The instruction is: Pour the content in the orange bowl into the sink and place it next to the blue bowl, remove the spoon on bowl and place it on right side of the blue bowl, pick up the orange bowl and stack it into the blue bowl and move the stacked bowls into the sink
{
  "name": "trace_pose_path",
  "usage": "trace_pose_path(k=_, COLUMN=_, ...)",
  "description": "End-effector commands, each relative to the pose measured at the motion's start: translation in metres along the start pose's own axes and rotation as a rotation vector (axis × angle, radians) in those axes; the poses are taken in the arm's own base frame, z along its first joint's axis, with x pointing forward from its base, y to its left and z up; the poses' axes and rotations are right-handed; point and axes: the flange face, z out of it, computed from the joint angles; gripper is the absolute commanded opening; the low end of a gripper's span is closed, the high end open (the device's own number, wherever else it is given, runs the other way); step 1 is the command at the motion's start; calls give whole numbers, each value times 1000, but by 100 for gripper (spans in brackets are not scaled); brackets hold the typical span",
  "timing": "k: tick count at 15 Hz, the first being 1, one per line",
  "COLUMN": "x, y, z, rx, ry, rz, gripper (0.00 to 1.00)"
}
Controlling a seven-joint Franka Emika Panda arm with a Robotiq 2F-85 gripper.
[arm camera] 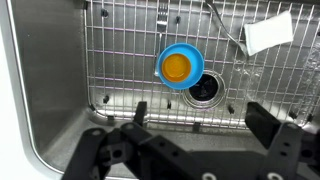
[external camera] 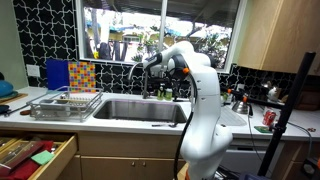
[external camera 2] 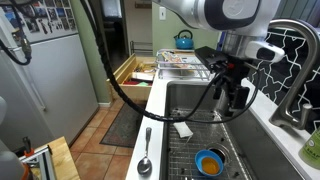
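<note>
Overhead, gripper [arm camera: 195,112] spread and empty, orange bowl [arm camera: 176,67] nested in blue bowl [arm camera: 195,58] below, in sink [arm camera: 60,80].

Two bowls are sitting in the single sink [arm camera: 40,80]: one blue bowl [arm camera: 196,58] and one orange bowl [arm camera: 177,68] nested inside it. One white sheet [arm camera: 268,33] and one drain opening [arm camera: 205,88] are showing there too. One spoon [external camera 2: 146,148] is lying on the countertop [external camera 2: 157,100], while one wire dish rack [external camera: 65,104], one blue kettle [external camera 2: 183,40] and one red can [external camera: 268,118] are standing elsewhere in the kitchen.

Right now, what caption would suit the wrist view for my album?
Open gripper hovering over the sink, where the orange bowl sits nested in the blue bowl beside the drain.
</note>
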Motion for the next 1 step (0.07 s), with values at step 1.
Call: trace_pose_path(k=1, x=-1, y=1, z=-1, rx=1, ry=-2, rz=0, gripper=100)
